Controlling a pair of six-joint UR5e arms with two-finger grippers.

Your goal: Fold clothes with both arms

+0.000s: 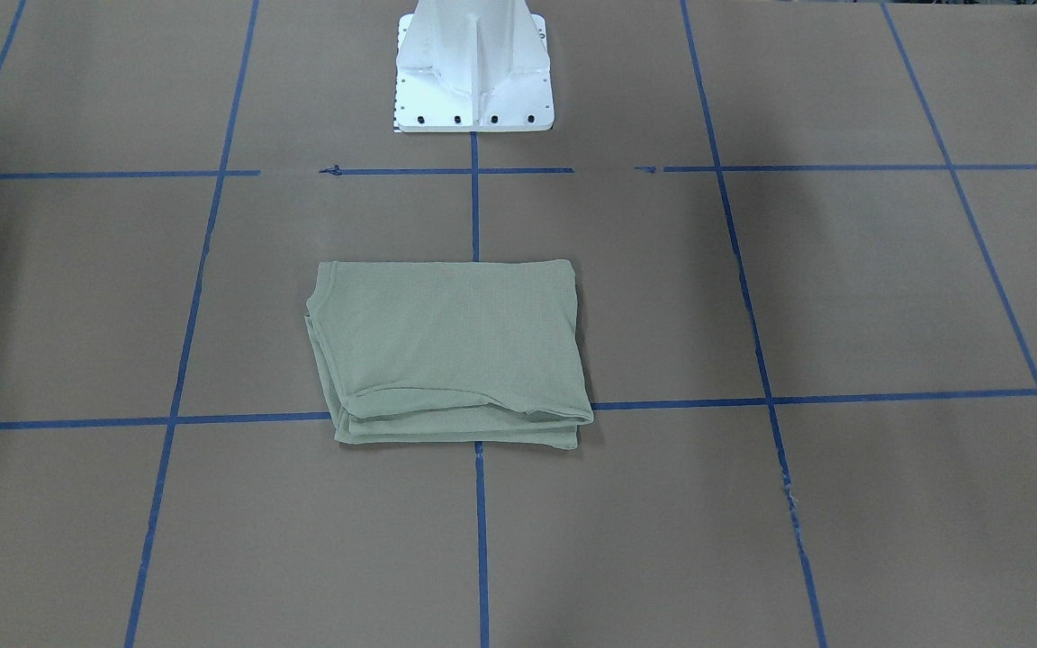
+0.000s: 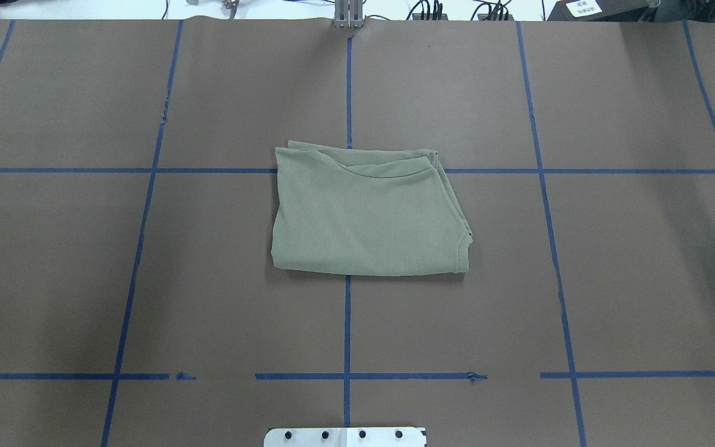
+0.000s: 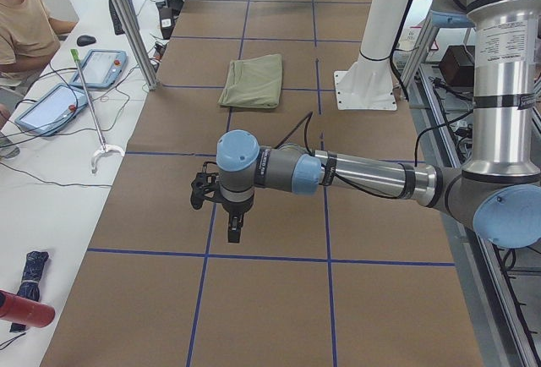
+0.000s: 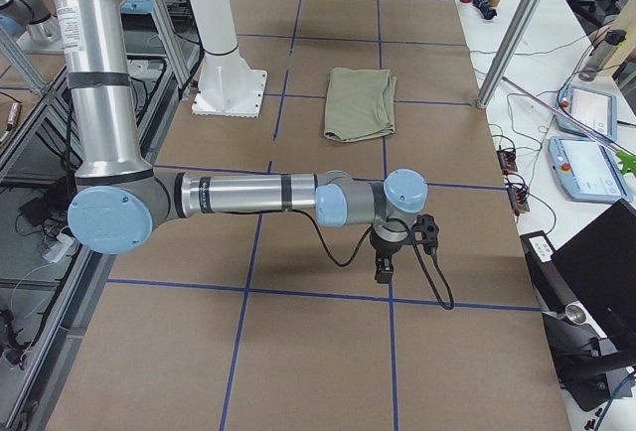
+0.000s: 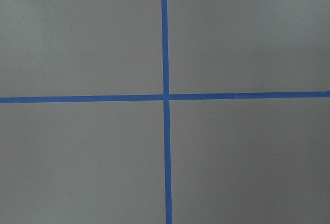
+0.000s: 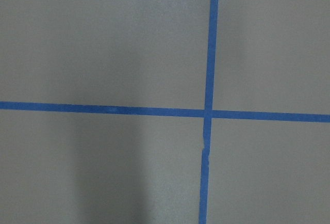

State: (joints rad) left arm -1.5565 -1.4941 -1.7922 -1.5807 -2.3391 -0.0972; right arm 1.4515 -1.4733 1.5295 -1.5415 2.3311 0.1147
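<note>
Brown paper table (image 2: pixel 643 279), blue tape grid (image 2: pixel 347 323), folded shirt (image 2: pixel 364 217), left gripper (image 3: pixel 234 233) and right gripper (image 4: pixel 384 272) opening unclear

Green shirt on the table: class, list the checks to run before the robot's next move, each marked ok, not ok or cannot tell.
1. Shirt folded into a compact rectangle: ok.
2. Layer edges flush: not ok, lower layers peek out along the edge farthest from the robot.
3. Left gripper clear of the shirt: ok.
4. Right gripper clear of the shirt: ok.
5. Grippers open or shut: cannot tell.
</note>
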